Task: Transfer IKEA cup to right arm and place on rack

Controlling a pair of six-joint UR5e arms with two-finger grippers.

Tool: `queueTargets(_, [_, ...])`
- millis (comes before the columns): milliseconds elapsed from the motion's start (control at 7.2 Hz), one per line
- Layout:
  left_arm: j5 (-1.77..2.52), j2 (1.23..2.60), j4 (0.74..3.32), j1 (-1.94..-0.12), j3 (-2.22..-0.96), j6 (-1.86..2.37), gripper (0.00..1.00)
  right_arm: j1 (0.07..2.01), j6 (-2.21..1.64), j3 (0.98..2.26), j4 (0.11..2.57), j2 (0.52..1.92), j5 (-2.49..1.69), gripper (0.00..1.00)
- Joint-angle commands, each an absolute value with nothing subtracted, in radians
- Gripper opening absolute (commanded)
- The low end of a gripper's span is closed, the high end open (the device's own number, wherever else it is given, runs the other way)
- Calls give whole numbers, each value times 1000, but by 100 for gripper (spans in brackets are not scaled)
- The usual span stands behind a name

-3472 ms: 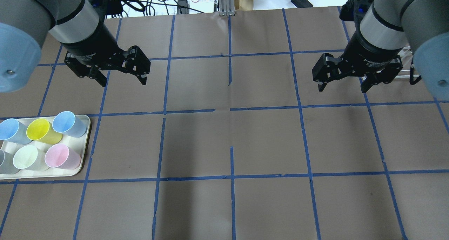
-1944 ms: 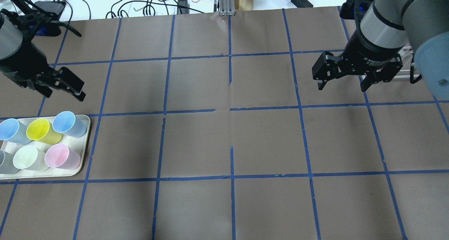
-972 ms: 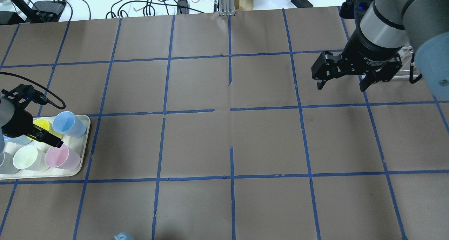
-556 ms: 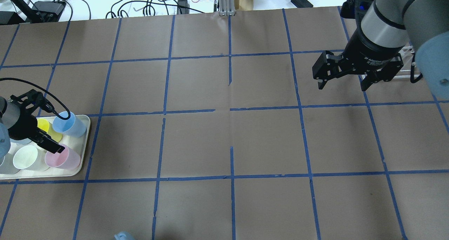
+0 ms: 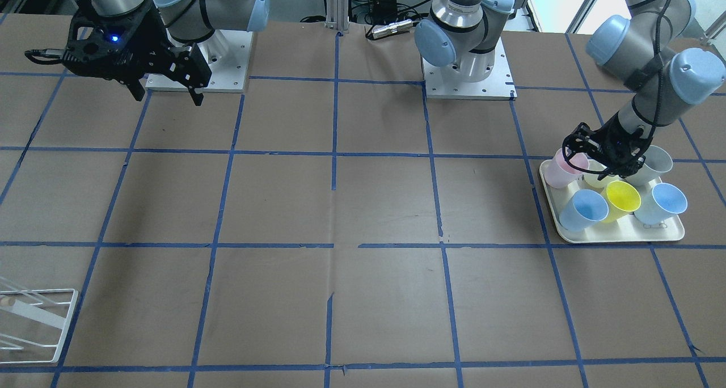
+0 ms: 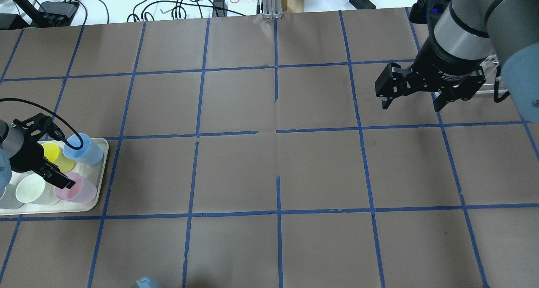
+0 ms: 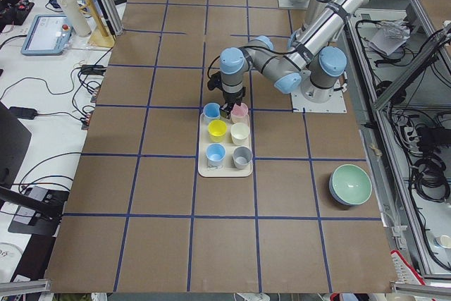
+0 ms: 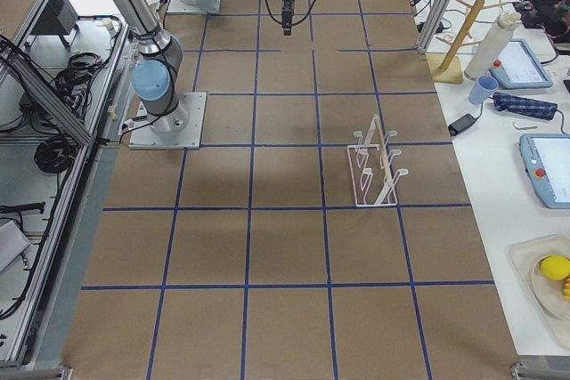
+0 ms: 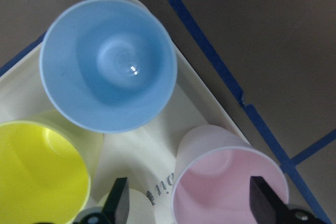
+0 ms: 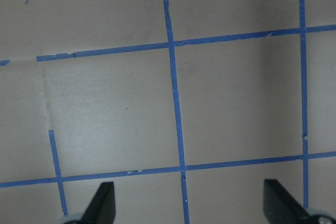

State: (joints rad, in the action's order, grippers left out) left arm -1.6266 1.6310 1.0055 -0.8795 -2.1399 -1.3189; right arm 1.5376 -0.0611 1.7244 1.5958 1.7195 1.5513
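The pink IKEA cup (image 6: 80, 190) stands upright at the tray's right front corner; it also shows in the front view (image 5: 564, 168) and the left wrist view (image 9: 231, 182). My left gripper (image 6: 54, 176) is open and low over it. In the left wrist view one finger (image 9: 262, 203) sits over the cup's right rim, and the other (image 9: 118, 203) is left of the cup. My right gripper (image 6: 410, 105) is open and empty, high over the far right of the table. The white wire rack (image 8: 374, 166) stands beyond it and shows at the front view's lower left (image 5: 28, 320).
The cream tray (image 6: 103, 153) also holds a yellow cup (image 6: 52, 151), a blue cup (image 6: 86, 148) and several other pale cups. A green bowl (image 7: 350, 185) sits by the robot's side. Cables lie past the far edge.
My left arm swung from the far middle-left of the table down to the tray and now hovers low over the pink cup, still open. My right gripper has barely moved.
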Motion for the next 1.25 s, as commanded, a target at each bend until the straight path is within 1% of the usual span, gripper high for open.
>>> queueTargets(0, [-1641,1649,1008,-879,-2141,-1319,75,1537,-66,1727,1601,1726,1549,100])
queueTargets(139, [-1641,1658,1008,-879,-2141,-1319,73,1537,-66,1727,1606,1726,1543,100])
queueTargets(278, [-1641,1661,1008,-879,-2141,-1319,60,1537,-67,1727,1602,1727,1542,100])
queueTargets(417, [-1643,1667,1008,-879,-2141,-1319,55,1537,-58,1727,1598,1726,1542,100])
queueTargets(694, [-1641,1674,1008,-873,-2138,-1319,15,1536,-58,1726,1605,1726,1542,100])
queueTargets(833, [-1641,1678,1008,-864,-2134,-1319,0,1536,-58,1726,1602,1724,1542,100])
queueTargets(1111, [-1646,1677,1009,-862,-2129,-1318,0,1537,-67,1726,1586,1730,1542,100])
